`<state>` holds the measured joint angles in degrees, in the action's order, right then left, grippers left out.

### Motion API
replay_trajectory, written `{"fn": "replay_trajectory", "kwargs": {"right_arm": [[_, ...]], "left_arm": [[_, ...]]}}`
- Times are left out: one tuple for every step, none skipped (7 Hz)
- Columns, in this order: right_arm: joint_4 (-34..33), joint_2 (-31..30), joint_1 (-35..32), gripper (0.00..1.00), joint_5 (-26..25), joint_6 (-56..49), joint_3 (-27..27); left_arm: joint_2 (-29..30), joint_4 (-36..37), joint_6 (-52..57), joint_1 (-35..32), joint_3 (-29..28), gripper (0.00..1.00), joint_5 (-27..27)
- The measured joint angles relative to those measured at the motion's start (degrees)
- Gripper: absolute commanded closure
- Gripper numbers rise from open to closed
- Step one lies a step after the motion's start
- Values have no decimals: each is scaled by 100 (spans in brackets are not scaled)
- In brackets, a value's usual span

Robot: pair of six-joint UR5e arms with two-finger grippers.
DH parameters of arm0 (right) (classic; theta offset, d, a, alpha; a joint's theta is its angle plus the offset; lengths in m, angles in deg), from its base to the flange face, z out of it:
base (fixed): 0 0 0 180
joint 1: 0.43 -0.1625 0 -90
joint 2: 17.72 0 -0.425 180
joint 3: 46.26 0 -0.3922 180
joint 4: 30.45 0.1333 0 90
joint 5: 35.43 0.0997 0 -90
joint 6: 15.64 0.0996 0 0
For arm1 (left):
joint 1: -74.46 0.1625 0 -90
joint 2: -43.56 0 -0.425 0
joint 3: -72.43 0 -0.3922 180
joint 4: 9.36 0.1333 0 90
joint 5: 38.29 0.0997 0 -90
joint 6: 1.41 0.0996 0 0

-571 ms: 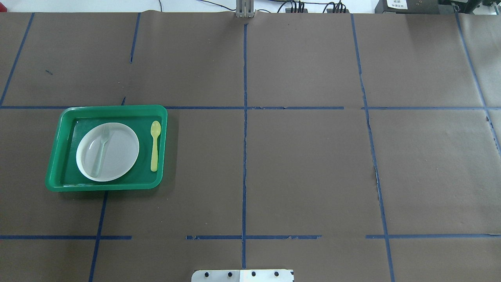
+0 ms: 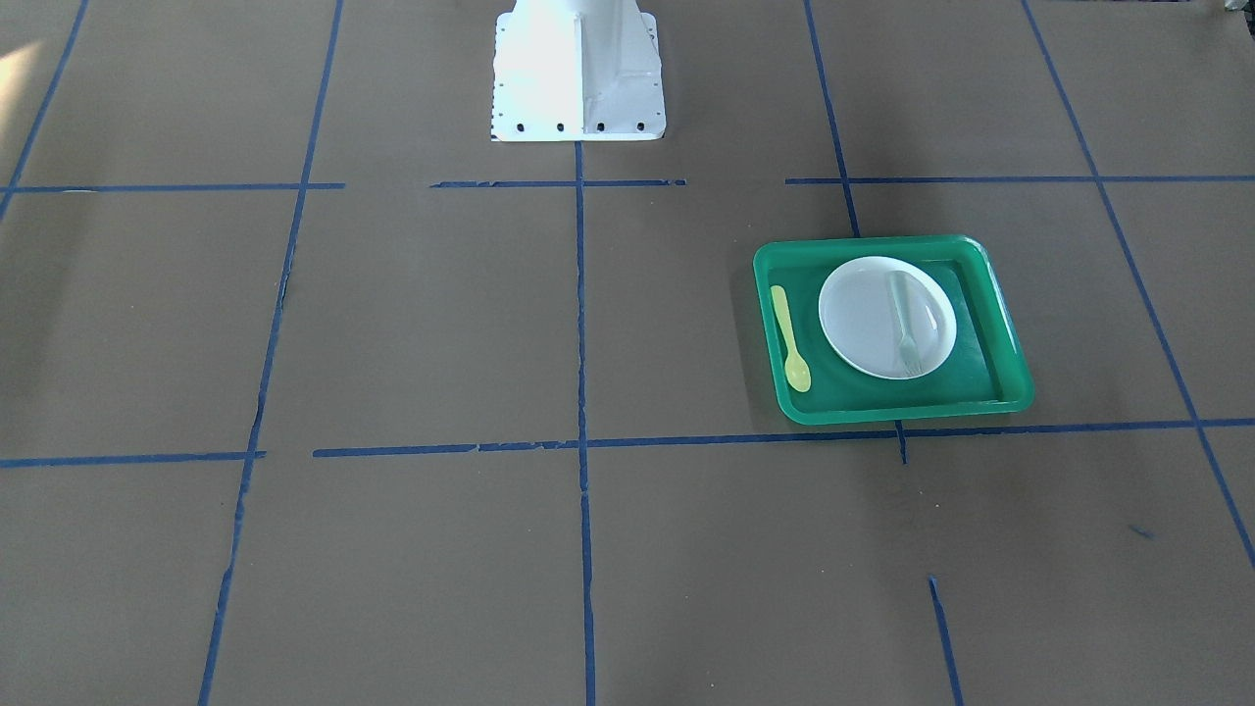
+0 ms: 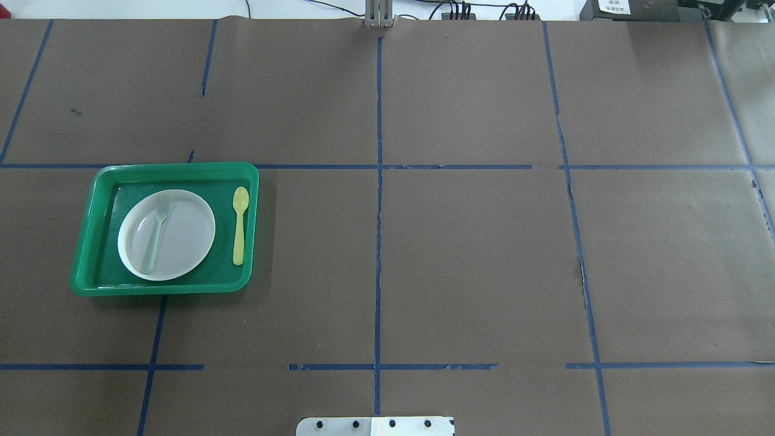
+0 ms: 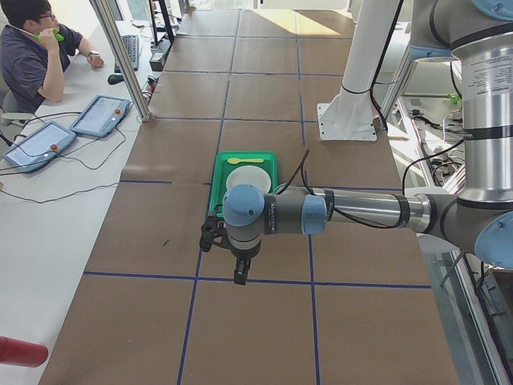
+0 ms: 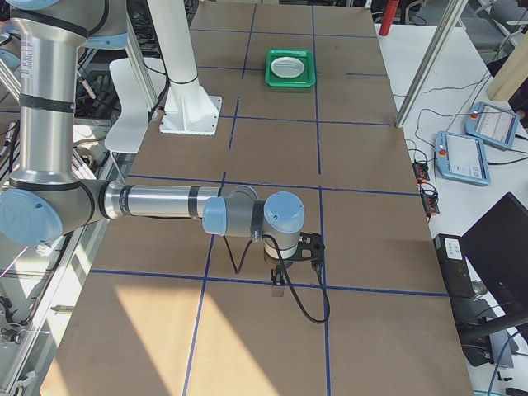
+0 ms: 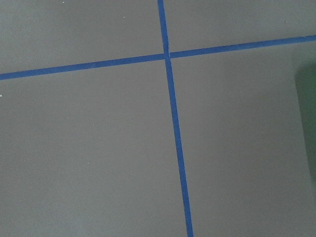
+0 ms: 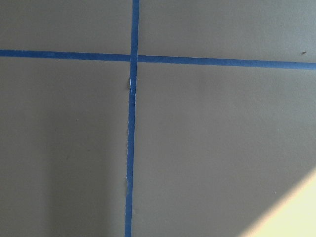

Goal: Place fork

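Observation:
The pale translucent fork (image 3: 154, 233) lies on the white plate (image 3: 181, 242) inside the green tray (image 3: 163, 287), tines toward the far side. It also shows in the front-facing view (image 2: 904, 324). Neither gripper shows in the overhead or front-facing view. My left gripper (image 4: 239, 274) hangs above the table on the near side of the tray (image 4: 220, 172) in the exterior left view. My right gripper (image 5: 278, 285) hangs above bare paper far from the tray (image 5: 290, 68). I cannot tell whether either is open or shut.
A yellow spoon (image 3: 240, 227) lies in the tray beside the plate. The table is covered in brown paper with blue tape lines. The robot's white base (image 2: 577, 74) stands at the middle edge. A person (image 4: 36, 56) sits beyond the table.

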<state>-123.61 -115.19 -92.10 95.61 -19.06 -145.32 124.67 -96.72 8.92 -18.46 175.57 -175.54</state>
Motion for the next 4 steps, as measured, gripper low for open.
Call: {"fn": "replay_trajectory", "kwargs": {"right_arm": [[0,0,0,0,0,0,-3],[0,0,0,0,0,0,-5],[0,0,0,0,0,0,-4],[0,0,0,0,0,0,-4]], "left_arm": [[68,-276,-16,45,-8,0,-50],[113,-517,-221,199,70,0,-121],[145,-812,-823,536,252,0,-130],[176,-1331,-1790,1027,411,0,-13]]}}
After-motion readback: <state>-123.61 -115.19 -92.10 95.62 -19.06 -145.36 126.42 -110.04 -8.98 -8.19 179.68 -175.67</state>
